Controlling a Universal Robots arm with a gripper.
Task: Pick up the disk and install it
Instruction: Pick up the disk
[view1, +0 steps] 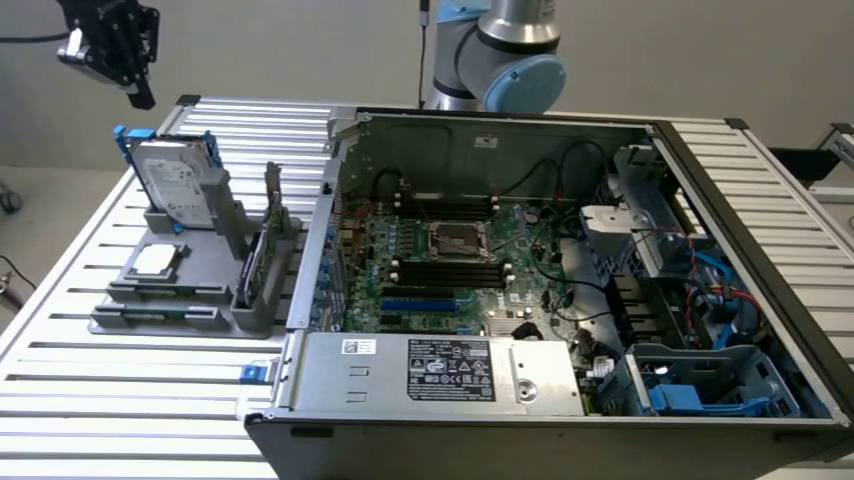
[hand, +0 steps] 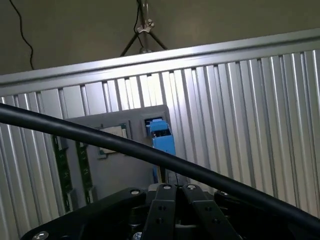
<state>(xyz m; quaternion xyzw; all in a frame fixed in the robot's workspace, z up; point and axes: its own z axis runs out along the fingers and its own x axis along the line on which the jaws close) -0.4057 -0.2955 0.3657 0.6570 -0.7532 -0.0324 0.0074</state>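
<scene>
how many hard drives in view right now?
1. The disk stands upright in the grey holder, at the exterior view's left of the open computer case. Others may be hidden inside the case's drive bays.

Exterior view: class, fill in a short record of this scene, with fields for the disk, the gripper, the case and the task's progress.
disk: upright in grey holder, on the exterior view's left of the case
gripper: shut, raised, apart from the disk
case: open, motherboard showing
progress: disk not yet picked up
</scene>
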